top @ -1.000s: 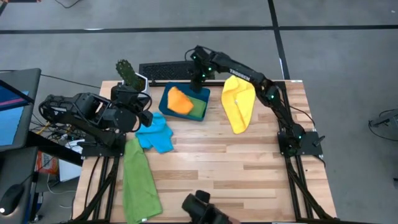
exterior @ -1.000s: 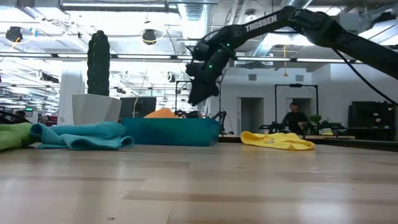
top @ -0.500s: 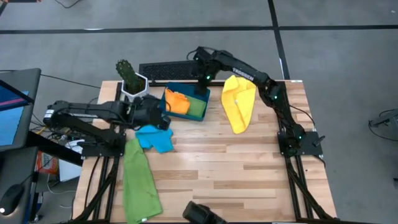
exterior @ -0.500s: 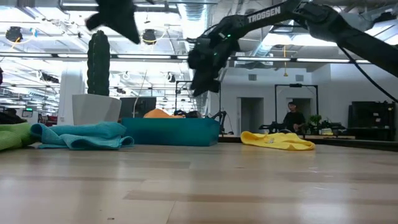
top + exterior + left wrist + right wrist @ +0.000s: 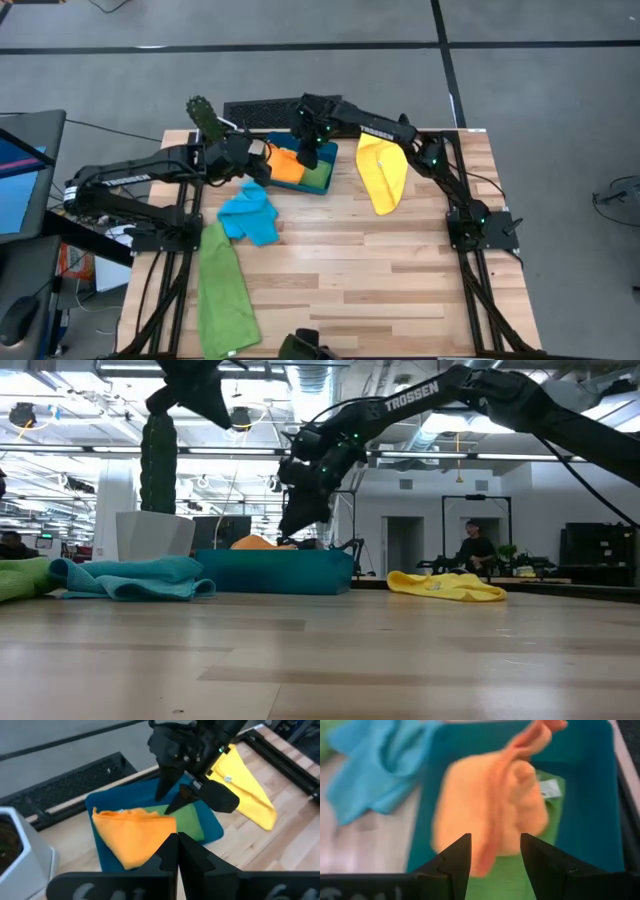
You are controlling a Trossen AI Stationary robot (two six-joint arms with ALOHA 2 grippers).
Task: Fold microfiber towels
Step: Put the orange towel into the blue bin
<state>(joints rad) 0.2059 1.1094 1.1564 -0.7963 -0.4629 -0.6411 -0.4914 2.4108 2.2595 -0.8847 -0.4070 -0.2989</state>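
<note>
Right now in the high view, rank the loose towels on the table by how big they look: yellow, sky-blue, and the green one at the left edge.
1. green towel, long and spread out
2. yellow towel
3. sky-blue towel, bunched up, so it probably looks smaller than it is

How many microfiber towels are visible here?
5: orange towel and green towel in the tray, sky-blue towel mid-left, second green towel front-left, yellow towel right. More could lie beneath.

Two towels (image 5: 290, 166) in tray (image 5: 325, 189)
</note>
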